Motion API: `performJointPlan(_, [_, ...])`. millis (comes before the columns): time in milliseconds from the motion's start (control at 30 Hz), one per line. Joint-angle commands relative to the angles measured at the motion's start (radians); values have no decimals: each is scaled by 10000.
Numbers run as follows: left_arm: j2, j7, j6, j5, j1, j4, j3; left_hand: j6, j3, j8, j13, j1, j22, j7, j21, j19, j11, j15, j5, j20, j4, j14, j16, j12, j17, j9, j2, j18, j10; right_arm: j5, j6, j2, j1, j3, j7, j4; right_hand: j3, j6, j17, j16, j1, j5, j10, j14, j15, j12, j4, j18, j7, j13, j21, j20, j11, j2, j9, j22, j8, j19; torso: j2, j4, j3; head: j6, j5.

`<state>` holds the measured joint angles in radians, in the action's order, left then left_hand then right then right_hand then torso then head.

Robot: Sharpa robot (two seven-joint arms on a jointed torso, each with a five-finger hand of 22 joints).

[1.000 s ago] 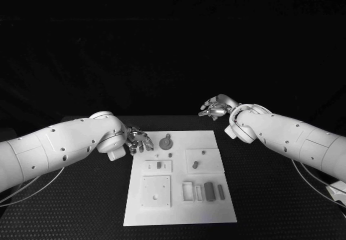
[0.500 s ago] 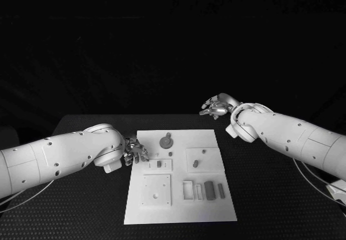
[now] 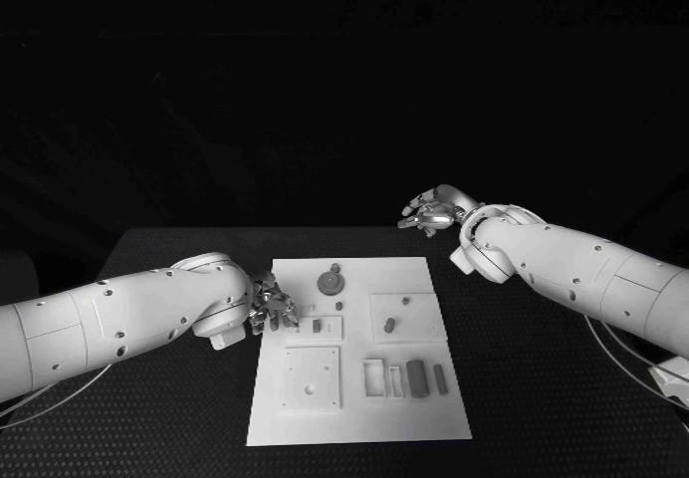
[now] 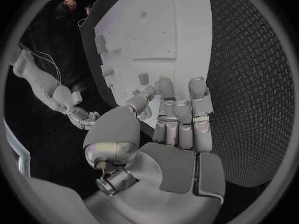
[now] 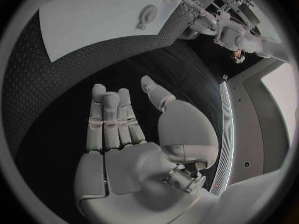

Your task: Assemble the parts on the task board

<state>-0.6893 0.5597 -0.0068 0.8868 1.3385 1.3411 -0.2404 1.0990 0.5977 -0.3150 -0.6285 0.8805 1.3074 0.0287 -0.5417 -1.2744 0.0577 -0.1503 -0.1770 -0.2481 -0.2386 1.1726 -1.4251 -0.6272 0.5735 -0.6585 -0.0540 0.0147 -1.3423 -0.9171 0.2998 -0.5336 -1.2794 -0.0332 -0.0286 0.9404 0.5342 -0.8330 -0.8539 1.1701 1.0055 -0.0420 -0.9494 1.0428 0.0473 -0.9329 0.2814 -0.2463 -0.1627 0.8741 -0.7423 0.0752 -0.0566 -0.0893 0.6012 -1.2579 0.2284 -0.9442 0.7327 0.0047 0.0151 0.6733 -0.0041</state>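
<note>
White board point(image 3: 359, 398) lies mid-worktop, with small grey parts on it: a round one point(image 3: 332, 283) at the far end, slim bars point(image 3: 416, 379) near you. Your left hand point(image 3: 270, 304) hovers at the board's left edge, fingers point(image 4: 179, 109) curled, holding a small part between thumb and forefinger. Your right hand point(image 3: 431, 212) hangs well apart beyond the far right corner, fingers loosely spread, empty. Risk, as a judgement: lowering the left hand could nudge the board or scatter loose parts beside it.

Black table point(image 3: 172, 418) (textured top) with white task board point(image 3: 359, 418) flat at centre
</note>
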Motion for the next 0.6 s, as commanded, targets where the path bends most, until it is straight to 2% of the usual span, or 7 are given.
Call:
performJointPlan(33, [74, 16, -73, 307, -68, -1, 3, 254, 41, -389, -11, 142, 221, 143, -30, -64, 57, -164, -32, -12, 13, 126, -50, 25, -7, -663, -128, 77, -104, 3, -61, -8, -1, 4, -142, -2, 4, 5, 36, -113, -95, -53, 145, -123, -3, 33, 16, -113, -65, -52, 87, 86, -17, -18, 17, 7, -50, 94, -1, 2, -8, 29, -2])
performJointPlan(200, [95, 10, -93, 367, -119, 3, 4, 258, 41, -390, -14, 139, 221, 141, -35, -68, 59, -167, -33, -12, 15, 131, -53, 25, -6, -665, -128, 75, -109, 14, -226, -13, -1, 4, -155, 30, 174, 23, 494, -1048, -208, -59, 416, -601, -181, 788, 19, -5, -154, -861, 715, 301, -129, 13, 53, 254, -34, 701, 3, 0, -6, 33, -27])
performJointPlan(300, [131, -2, -110, 370, -125, -46, 4, 260, 42, -389, -15, 139, 221, 140, -37, -70, 60, -168, -33, -12, 14, 133, -55, 25, -6, -665, -127, 74, -111, 39, -287, -8, -1, 4, -172, 27, 281, 51, 981, -2031, -281, -52, 507, -881, -415, 1472, 25, 94, -216, -1609, 1317, 482, -224, 17, 86, 547, -9, 1177, 4, -3, -9, 45, -22])
performJointPlan(433, [159, -10, -108, 371, -139, -54, 4, 262, 43, -389, -18, 137, 220, 139, -39, -73, 62, -170, -34, -12, 14, 136, -57, 24, -5, -666, -123, 73, -114, 69, -317, -8, -1, 4, -192, 26, 311, 103, 1349, -2881, -280, -55, 458, -947, -655, 2050, 33, 148, -256, -2291, 1768, 620, -291, 14, 108, 767, 7, 1464, -5, 0, -13, 38, -24])
performJointPlan(600, [204, -15, -56, 381, -164, -90, 4, 265, 44, -390, -20, 137, 220, 137, -42, -75, 63, -172, -36, -12, 14, 139, -59, 24, -5, -667, -122, 72, -118, 79, -331, -3, -1, 4, -206, 29, 284, 119, 1461, -3270, -257, -53, 376, -888, -745, 2301, 38, 152, -270, -2642, 1949, 679, -318, 3, 119, 841, 26, 1536, -1, -1, -8, 38, -32])
